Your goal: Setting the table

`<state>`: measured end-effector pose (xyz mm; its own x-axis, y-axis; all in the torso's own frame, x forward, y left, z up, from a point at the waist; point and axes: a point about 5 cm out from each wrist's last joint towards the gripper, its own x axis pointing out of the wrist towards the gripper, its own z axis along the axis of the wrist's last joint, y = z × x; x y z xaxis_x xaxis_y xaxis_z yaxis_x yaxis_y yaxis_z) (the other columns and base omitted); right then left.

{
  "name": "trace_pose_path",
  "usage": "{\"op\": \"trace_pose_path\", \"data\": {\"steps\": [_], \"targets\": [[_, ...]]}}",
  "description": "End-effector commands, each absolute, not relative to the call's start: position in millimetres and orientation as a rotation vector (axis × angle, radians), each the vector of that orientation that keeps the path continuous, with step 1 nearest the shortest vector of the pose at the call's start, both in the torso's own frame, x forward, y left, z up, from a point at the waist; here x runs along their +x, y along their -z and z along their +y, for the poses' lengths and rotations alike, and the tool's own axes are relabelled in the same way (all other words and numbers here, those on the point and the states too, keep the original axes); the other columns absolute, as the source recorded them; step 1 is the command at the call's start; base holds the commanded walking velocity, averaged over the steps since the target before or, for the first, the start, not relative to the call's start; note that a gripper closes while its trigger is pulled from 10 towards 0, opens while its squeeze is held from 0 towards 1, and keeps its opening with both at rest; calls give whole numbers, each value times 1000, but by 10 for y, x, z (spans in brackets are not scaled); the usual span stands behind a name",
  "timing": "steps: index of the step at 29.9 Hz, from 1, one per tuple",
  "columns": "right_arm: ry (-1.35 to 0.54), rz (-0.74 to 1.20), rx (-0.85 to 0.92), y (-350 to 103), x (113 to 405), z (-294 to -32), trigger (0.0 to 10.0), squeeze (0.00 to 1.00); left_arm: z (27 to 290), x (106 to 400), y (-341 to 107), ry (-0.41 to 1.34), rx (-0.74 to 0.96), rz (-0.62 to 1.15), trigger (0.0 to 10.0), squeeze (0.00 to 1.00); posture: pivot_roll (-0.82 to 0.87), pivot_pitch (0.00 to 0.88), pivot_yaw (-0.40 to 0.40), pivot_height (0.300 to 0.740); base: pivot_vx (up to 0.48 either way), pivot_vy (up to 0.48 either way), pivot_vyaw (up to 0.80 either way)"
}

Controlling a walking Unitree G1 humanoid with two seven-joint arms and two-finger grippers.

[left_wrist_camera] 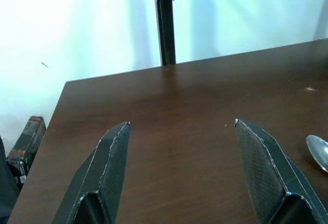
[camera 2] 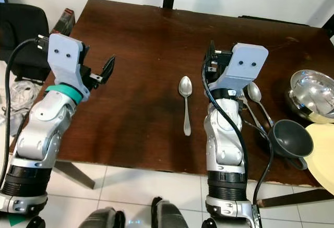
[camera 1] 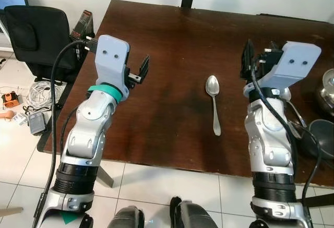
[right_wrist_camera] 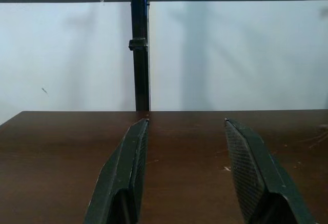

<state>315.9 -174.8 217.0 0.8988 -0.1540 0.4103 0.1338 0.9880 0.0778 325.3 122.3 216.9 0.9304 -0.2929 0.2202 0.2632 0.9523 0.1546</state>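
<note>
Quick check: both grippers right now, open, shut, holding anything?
Left gripper: open, empty, above the table.
Right gripper: open, empty, above the table.

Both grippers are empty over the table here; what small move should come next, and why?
Probably the robot backs away from the table, both arms held as they are. One spoon already lies placed between the arms, and both grippers, left gripper too, are open and empty.

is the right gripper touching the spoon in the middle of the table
Apart. The left eye view shows bare brown table between the spoon and the right gripper.
</note>
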Motion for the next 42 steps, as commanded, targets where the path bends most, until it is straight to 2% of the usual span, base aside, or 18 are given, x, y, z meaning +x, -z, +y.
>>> {"op": "trace_pose_path", "data": {"steps": [1,28,42], "targets": [[167,-418,43,-2120,3150,-1799,10000,0,1205,3260,-2121,288,121,-233,10000,0,51,6,26,740,-375,0,0],[170,-405,22,-2080,3177,-1827,10000,0,1175,3297,-2124,299,119,-248,10000,0,42,0,22,740,-363,0,0],[169,-399,75,-2070,3188,-1833,10000,0,1173,3302,-2130,298,118,-255,10000,0,43,1,24,740,-346,0,0]]}}
